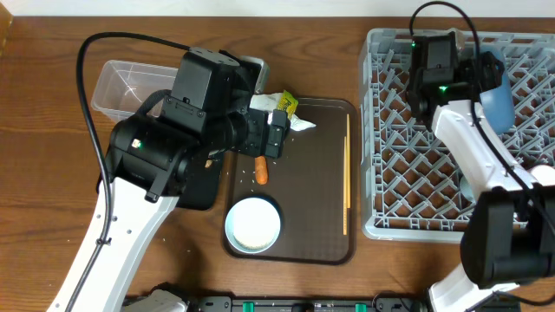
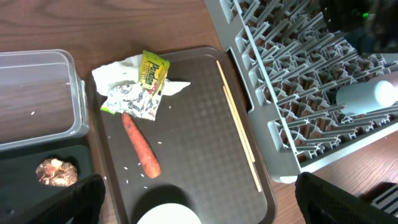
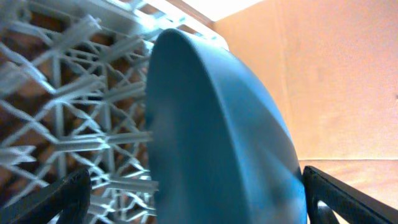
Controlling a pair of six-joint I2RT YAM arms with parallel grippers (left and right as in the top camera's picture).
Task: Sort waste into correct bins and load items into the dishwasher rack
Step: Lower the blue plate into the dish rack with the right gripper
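1. Your left gripper [image 2: 199, 200] hangs high over the brown serving tray [image 2: 205, 162] with its fingers spread wide and nothing between them; the white bowl [image 2: 164, 215] sits just under the near edge of its view.
2. The carrot stick [image 2: 140, 147] lies just ahead and a little left of centre; in the wrist view its long axis runs diagonally, thick end nearest you, thin end pointing up-left towards the wrappers [image 2: 139, 87]; to my eye, you would turn the wrist so the fingers close across that axis.
3. Further left, the black tray [image 2: 25, 155] with the brown lump [image 2: 56, 172] and the clear tub [image 2: 37, 93] lie close by; this arm is the nearer one.
4. Far right, your right gripper [image 3: 199, 196] stands with fingers apart around the blue plate [image 3: 217, 124], which stands on edge in the rack [image 1: 408, 182].
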